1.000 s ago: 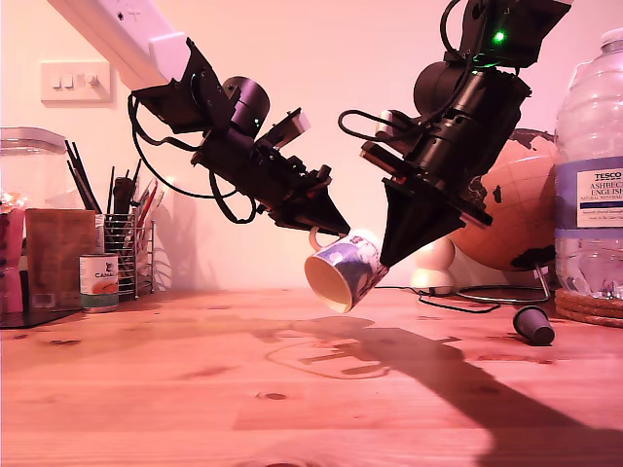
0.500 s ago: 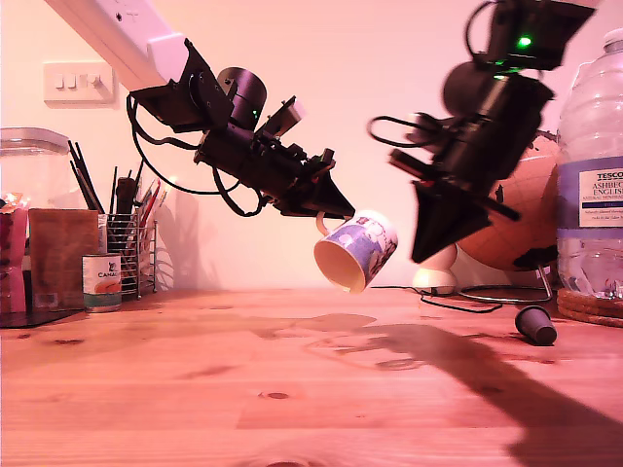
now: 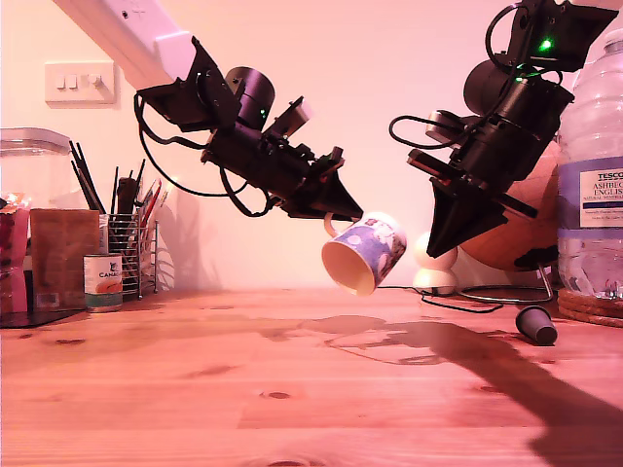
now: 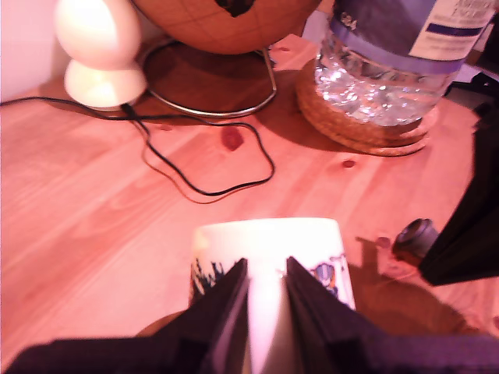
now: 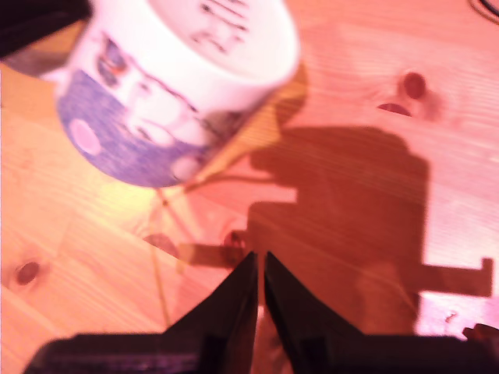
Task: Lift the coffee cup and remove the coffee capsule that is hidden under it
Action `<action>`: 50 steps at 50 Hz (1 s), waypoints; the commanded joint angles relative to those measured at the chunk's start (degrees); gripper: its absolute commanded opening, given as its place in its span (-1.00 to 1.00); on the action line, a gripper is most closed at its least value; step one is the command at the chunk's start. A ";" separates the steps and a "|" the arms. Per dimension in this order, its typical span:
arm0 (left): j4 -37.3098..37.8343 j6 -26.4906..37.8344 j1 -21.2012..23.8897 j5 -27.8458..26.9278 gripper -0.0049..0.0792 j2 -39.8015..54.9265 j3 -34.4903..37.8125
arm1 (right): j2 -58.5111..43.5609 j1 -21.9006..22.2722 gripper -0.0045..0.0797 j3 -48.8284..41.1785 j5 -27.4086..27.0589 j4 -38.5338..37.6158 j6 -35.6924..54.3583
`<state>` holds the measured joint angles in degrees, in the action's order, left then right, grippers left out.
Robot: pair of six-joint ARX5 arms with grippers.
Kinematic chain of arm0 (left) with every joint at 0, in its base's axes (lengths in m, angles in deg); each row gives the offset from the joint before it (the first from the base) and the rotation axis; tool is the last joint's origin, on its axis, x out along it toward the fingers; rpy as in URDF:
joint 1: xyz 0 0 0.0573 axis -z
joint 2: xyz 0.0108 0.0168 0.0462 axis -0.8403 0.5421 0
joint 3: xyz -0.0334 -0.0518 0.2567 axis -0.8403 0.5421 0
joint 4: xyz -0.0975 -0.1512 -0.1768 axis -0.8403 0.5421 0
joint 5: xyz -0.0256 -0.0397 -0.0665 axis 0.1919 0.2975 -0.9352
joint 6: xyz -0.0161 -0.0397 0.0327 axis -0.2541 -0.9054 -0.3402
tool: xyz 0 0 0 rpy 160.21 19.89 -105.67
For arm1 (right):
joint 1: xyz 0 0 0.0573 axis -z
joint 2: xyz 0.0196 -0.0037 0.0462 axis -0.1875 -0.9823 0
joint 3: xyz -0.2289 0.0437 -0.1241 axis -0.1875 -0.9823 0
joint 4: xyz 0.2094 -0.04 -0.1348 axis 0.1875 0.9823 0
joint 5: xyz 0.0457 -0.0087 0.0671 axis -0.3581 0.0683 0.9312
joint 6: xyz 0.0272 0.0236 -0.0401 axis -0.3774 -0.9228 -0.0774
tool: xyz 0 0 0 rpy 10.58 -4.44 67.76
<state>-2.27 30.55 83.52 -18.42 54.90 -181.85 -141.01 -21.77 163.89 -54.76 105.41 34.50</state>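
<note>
The coffee cup (image 3: 367,253) hangs tilted above the wooden table, mouth facing down toward the exterior view's left. My first gripper (image 3: 341,209) is shut on its handle; in the first wrist view the fingers (image 4: 226,308) close on the cup (image 4: 269,249). My second gripper (image 3: 438,245) is shut on nothing, apart from the cup on the exterior view's right. The second wrist view has the cup (image 5: 171,86) beyond my closed second gripper (image 5: 260,284). The dark coffee capsule (image 3: 534,325) lies on its side on the table, also visible as the capsule (image 4: 413,238) in the first wrist view.
A globe (image 3: 521,219), a white rounded object (image 3: 433,265) with a black cable (image 4: 195,167), and a water bottle (image 3: 589,185) on cork mats stand at the exterior view's right. A tin can (image 3: 102,280), a utensil rack (image 3: 131,248) and jars stand at its left.
The second arm has pulled back from the cup, up and toward the exterior view's right. The first gripper has carried the cup slightly to that same side.
</note>
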 commanded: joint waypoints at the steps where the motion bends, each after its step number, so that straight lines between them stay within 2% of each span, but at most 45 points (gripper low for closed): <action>1: -0.61 -0.28 0.33 -0.35 -0.93 -4.04 -0.77 | -0.87 -0.17 -0.92 0.66 0.00 -0.72 0.00; 13: 1.95 -0.28 0.37 -2.58 -0.93 -5.55 -0.77 | -0.87 0.13 -0.92 0.66 0.00 -2.08 -0.13; 26: 2.05 -0.28 0.57 -2.16 -0.93 -7.13 -0.77 | -0.90 0.44 -0.92 0.66 -0.09 -2.36 -0.13; 39: 2.58 -0.28 0.57 4.76 -0.93 -11.80 -0.74 | -1.64 0.98 -0.92 0.66 -0.76 -2.12 -0.57; 50: 4.11 -0.31 0.57 6.54 -0.93 -14.60 -0.74 | -2.08 0.98 -0.92 0.66 -0.76 -2.34 -0.55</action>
<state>2.86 30.49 83.76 -12.09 43.18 -181.85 -141.18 -20.89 163.89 -55.66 103.44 34.17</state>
